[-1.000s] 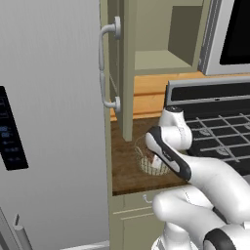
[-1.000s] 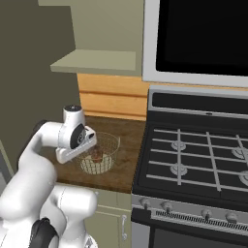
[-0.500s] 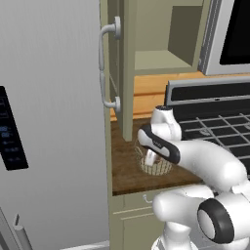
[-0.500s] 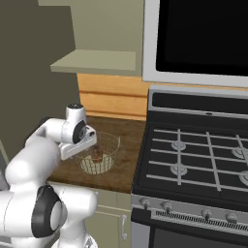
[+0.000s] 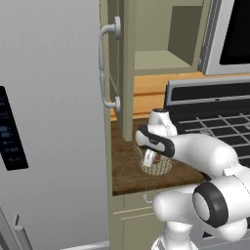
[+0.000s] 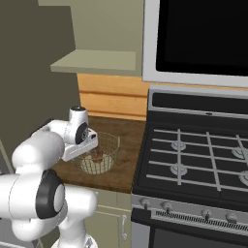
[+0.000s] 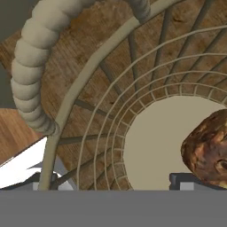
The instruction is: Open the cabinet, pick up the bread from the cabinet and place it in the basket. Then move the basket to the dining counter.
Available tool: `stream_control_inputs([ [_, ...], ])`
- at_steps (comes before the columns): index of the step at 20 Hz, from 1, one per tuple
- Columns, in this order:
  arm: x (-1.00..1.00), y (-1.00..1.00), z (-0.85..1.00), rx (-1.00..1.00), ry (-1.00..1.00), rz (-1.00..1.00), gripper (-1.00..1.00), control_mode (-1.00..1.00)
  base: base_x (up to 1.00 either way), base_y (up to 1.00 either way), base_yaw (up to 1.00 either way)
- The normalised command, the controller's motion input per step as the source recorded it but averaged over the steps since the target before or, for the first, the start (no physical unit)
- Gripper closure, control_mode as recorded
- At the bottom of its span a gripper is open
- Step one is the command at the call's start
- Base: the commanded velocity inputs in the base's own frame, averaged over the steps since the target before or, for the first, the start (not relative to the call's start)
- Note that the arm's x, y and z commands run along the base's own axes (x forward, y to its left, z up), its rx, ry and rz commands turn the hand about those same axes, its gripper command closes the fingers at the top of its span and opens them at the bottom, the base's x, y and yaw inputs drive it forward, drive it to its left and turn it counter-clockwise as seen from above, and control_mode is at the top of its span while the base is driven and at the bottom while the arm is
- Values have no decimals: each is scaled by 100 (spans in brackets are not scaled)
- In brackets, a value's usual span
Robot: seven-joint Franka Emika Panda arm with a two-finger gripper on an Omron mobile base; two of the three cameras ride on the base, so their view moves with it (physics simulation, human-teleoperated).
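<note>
The two-finger gripper (image 7: 111,182) of the white arm stands wide open and holds nothing. It is lowered into the mouth of the round basket of thin tan wire mesh (image 6: 99,154), at one side of it, and in the hand view one dark finger tip (image 7: 188,181) stands inside the mesh wall while the other seems to sit outside, past the thick rim. So the jaws appear to straddle the rim, ready to close on it.

The small brown-tan bread (image 7: 207,148) lies on the pale solid base inside the basket, just beside the inner finger tip, so that part of the task looks done. I judge that the next move is to close on the basket wall and carry it away; the bread must not be pinched together with the wire.

The basket stands on the short dark wood worktop (image 5: 124,168), near its front edge and toward the edge that meets the black stove (image 6: 193,164). The tall sage-green cabinet (image 5: 119,68) above the back edge is open, its shelf bare.

I can read no brand, label or writing.
</note>
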Motion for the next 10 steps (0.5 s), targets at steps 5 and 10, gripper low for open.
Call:
stream_control_inputs([
  [5,0,-1,-43,0,0,0,-100,-100,0,0,0],
  [10,0,-12,-41,0,-1,0,100,-100,0,0,0],
])
